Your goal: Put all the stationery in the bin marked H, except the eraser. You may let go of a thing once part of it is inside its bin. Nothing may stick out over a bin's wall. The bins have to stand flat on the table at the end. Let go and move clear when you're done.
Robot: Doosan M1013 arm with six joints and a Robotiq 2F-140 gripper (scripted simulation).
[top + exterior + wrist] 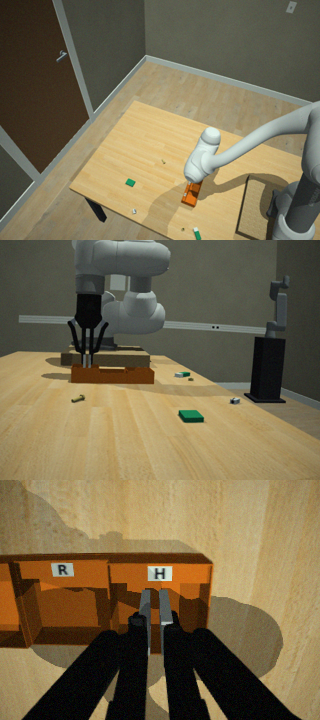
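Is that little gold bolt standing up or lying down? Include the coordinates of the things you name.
Lying down. The bolt (163, 161) (77, 398) has its shaft stretched out sideways, with its wider head at one end.

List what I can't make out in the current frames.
- Part of bin H's floor: wrist view, behind the gripper.
- Bin H itself: top view, under the arm.
- The leftmost bin's label: wrist view, cut off by the left edge.
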